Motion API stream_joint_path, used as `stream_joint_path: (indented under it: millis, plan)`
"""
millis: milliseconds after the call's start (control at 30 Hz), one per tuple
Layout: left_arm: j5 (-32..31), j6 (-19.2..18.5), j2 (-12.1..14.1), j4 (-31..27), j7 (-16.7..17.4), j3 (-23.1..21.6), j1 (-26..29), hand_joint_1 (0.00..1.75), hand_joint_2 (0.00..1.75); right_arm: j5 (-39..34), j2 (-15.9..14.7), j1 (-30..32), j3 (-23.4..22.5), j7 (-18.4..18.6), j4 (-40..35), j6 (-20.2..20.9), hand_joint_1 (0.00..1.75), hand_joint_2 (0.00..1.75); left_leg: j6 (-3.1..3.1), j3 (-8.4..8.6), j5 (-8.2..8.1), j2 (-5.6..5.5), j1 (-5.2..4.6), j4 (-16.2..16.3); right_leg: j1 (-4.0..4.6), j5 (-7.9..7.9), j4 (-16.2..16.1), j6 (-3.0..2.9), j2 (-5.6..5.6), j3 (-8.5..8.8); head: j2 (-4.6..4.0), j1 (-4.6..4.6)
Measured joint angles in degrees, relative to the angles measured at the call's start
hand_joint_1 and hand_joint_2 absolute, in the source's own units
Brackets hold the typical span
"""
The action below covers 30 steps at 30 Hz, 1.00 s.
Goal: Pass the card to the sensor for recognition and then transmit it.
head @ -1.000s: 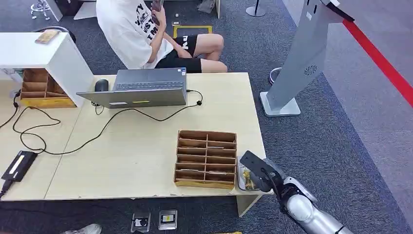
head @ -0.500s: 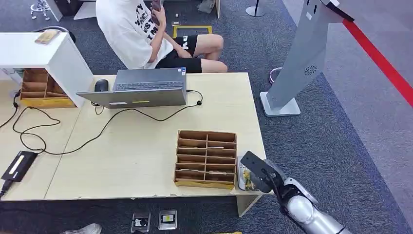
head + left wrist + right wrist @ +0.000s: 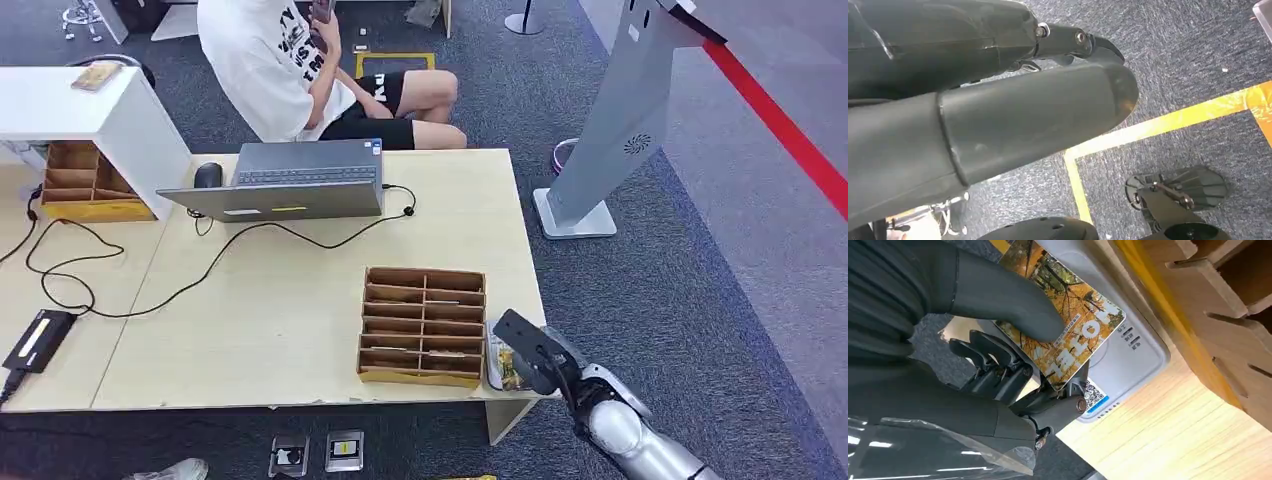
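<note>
My right hand (image 3: pixel 530 352) is at the table's front right corner, beside the wooden organizer (image 3: pixel 423 325). It pinches a card (image 3: pixel 1073 325) printed with orange autumn trees between the thumb (image 3: pixel 998 302) and the dark fingers (image 3: pixel 998 367). The card lies flat just over the white sensor pad (image 3: pixel 1135 357), covering most of it; I cannot tell if they touch. In the head view the card (image 3: pixel 508 368) and the sensor (image 3: pixel 492 352) are small slivers under the hand. My left hand (image 3: pixel 998 115) hangs over the carpet and holds nothing.
A laptop (image 3: pixel 290 180) and mouse (image 3: pixel 208 174) sit at the table's far edge, where a person (image 3: pixel 300 70) is seated. A black cable (image 3: pixel 150 290) crosses the tabletop (image 3: pixel 260 320) to a black device (image 3: pixel 40 338). A grey kiosk stand (image 3: pixel 610 120) rises on the right.
My right hand with the card has barely shifted over the sensor. Nothing else has moved.
</note>
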Motion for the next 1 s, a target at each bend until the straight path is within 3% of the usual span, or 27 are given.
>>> stream_joint_path:
  millis: [433,733,1000]
  plan:
    - [0.76,0.50,-0.04,0.00,-0.39,0.09,0.26,0.00,0.00,2.56,0.26,-0.84,0.09,-0.09,-0.09,-0.22,1.75,1.75,0.00,-0.07,0.01,-0.05,0.00,0.00,0.00,0.01,0.01,-0.02,-0.04,-0.02,0.00,0.00]
    - [-0.18,0.46,-0.02,0.00,-0.39,0.07,0.17,0.00,0.00,6.97,-0.33,0.05,0.02,4.37,-4.42,-0.90,1.75,1.75,0.01,-0.19,0.02,-0.06,-0.01,0.01,-0.01,0.01,0.01,-0.02,-0.05,-0.15,0.00,0.00]
    - [-0.55,0.37,-0.02,0.00,-0.39,0.07,0.06,0.00,0.00,9.66,-1.22,1.58,-0.13,5.86,-9.27,-0.90,1.75,1.75,0.01,-0.25,0.01,-0.05,-0.01,0.00,-0.01,0.00,0.01,-0.02,-0.04,-0.22,0.00,0.00]
